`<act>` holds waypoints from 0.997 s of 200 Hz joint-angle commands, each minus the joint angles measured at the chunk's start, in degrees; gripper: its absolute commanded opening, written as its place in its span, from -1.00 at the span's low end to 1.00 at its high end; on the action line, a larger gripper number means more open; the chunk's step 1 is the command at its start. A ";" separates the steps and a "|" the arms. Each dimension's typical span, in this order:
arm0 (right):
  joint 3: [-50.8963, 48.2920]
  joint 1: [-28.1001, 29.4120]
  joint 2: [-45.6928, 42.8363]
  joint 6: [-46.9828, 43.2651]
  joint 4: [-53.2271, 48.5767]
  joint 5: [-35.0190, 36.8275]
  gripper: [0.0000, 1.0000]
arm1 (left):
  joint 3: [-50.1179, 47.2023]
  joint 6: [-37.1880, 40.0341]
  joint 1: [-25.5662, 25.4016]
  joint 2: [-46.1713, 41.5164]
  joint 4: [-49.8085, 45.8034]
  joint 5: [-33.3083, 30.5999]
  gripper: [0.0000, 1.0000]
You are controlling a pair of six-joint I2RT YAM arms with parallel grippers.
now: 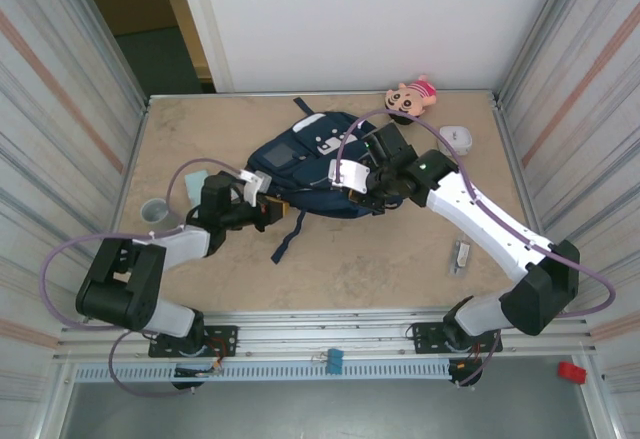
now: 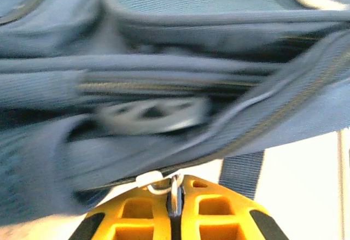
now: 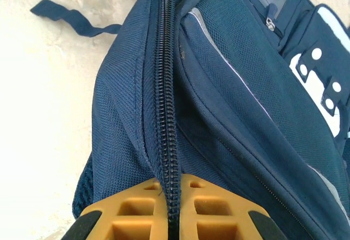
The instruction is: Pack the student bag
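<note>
Beige marbled tabletop (image 1: pixel 380 269) boxed by ribbed metal walls, arm bases at the near edge. Nearest on the left, a small grey cup (image 1: pixel 155 212), well apart from the work. Just beyond, yellow-fingered left gripper (image 2: pixel 176 196) pinched fully together on the small silver metal zip pull (image 2: pixel 174 185) at the near-left side of the large navy-blue fabric student bag (image 1: pixel 310 164), lying flat mid-table with white patches up. Across from it, right gripper (image 3: pixel 170 202) clamped tight on the black zip track (image 3: pixel 167 114) at the bag's right side, teeth meshed along the seam ahead of the fingers. Likely step: running the slider along the main zip; direction not clear. For a clean run: hold the seam taut with the right, draw the pull along the line of the teeth rather than up off the fabric, ease round the curve, watch for lining or the loose dark strap (image 1: pixel 288 239) snagging. Farthest back, a pink-and-tan plush doll (image 1: pixel 412 96) at the far edge.
</note>
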 commanded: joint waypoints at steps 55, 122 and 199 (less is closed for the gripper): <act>-9.42 1.45 -1.08 12.91 18.56 1.14 -1.00 | 8.89 6.82 -10.53 -8.32 -15.23 4.35 -1.00; -15.45 1.10 -0.70 15.41 27.05 -3.31 -1.00 | 18.76 9.63 -20.38 -4.11 -22.67 4.28 -0.75; -15.84 -7.62 -6.42 -9.57 11.37 -21.80 -1.00 | 12.08 41.96 -17.27 -20.79 -34.38 -9.85 0.33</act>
